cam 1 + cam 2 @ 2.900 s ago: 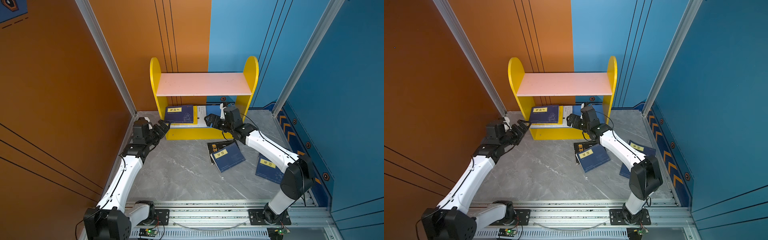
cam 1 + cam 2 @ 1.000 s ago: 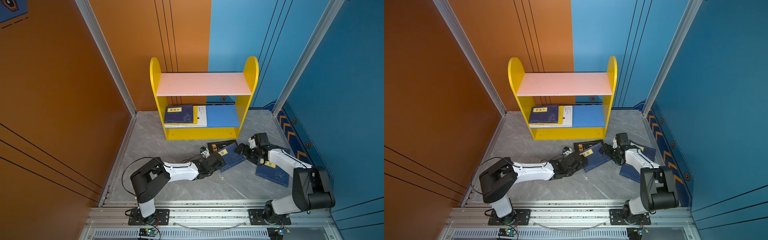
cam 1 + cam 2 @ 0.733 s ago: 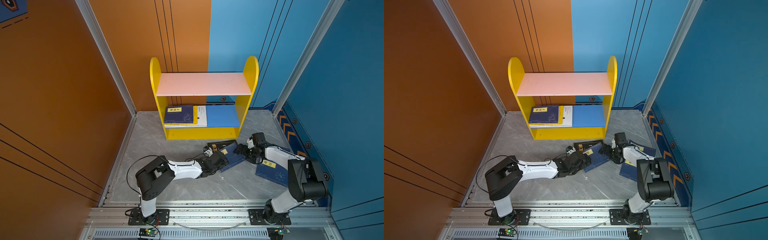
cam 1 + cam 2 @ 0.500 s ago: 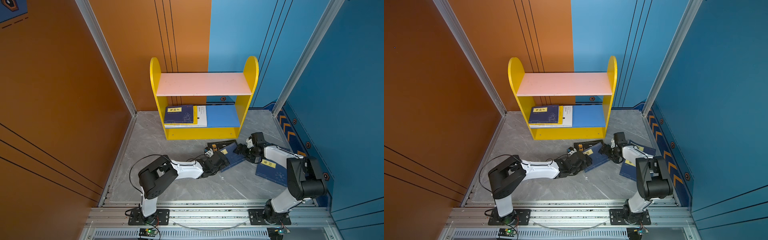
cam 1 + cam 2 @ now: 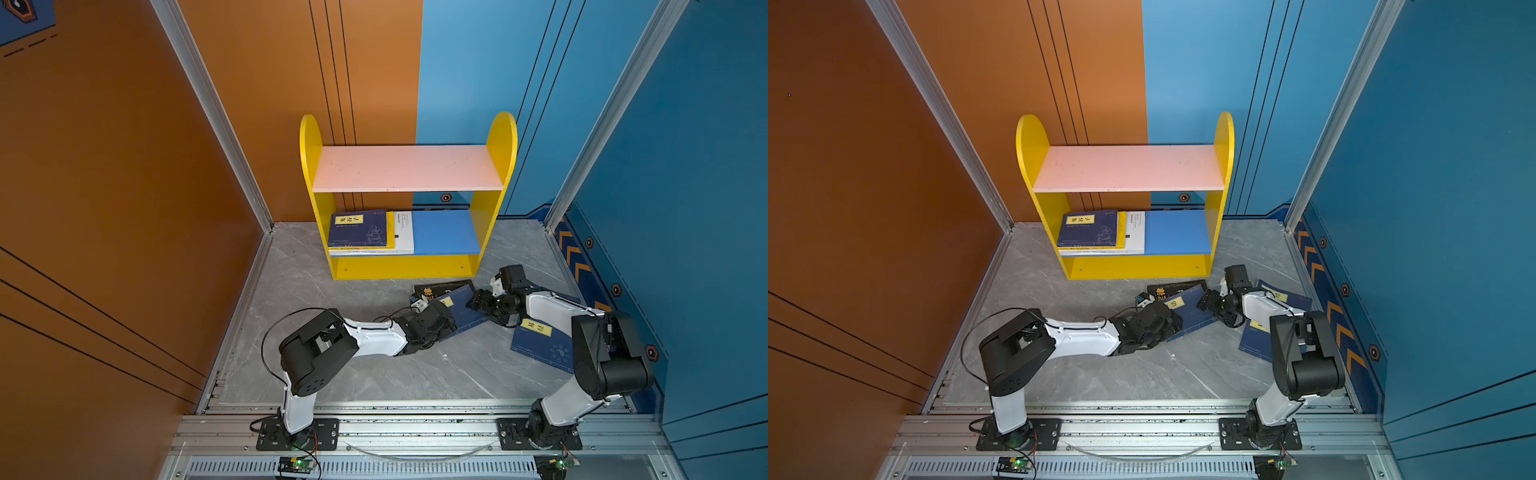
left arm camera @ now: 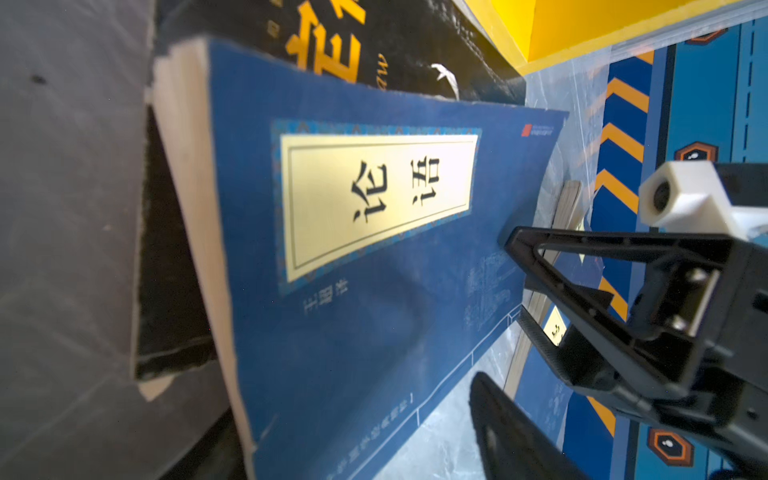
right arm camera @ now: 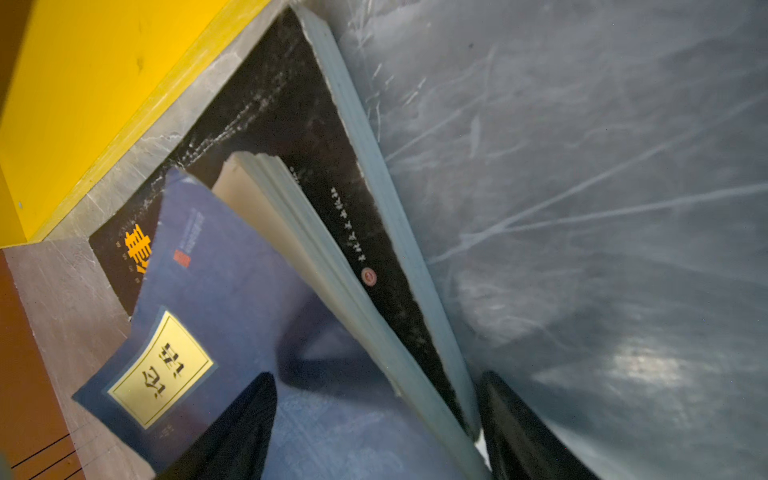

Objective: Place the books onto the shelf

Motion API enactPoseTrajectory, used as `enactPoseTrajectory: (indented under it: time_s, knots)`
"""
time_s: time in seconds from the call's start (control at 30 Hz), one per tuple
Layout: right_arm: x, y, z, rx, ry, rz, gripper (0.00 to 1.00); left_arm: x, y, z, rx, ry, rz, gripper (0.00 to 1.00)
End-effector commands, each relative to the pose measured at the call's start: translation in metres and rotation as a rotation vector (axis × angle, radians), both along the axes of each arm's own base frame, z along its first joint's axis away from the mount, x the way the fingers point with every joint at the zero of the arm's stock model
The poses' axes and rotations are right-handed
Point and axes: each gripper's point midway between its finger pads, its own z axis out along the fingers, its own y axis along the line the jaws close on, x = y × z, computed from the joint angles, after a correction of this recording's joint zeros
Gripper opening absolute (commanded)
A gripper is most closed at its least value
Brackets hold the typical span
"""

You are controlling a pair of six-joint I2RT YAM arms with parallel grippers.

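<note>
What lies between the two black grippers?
A navy paperback with a yellow label, resting partly on a black paperback with orange characters; left gripper and right gripper flank it, in both top views.

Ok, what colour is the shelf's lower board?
Lower board is blue, clearest in a top view.

We get bright, even, sharp top views; the shelf (image 5: pixel 316 166) at twelve o'clock shades its lower board (image 5: pixel 444 230). Wrist views are dimmer, blurred up close, with glare on the floor (image 7: pixel 640 365).
</note>
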Motion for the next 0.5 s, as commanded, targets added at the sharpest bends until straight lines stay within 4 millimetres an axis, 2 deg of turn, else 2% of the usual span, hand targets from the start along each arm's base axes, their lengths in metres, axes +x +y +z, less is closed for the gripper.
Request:
enactPoseTrajectory:
  time_s: [0.0, 0.23, 0.37, 0.47]
  knots:
    - [-0.013, 0.020, 0.008, 0.073, 0.021, 0.047, 0.78, 0.002, -0.029, 0.053, -0.136, -0.104, -0.079, 0.66]
    - [-0.017, 0.022, 0.007, 0.092, 0.031, 0.053, 0.74, -0.001, -0.032, 0.075, -0.159, -0.166, -0.100, 0.55]
    - [-0.021, 0.024, 0.005, 0.100, 0.040, 0.052, 0.70, -0.002, -0.029, 0.081, -0.163, -0.181, -0.095, 0.52]
    - [-0.023, 0.024, 0.004, 0.099, 0.040, 0.051, 0.69, -0.003, -0.026, 0.082, -0.165, -0.187, -0.087, 0.45]
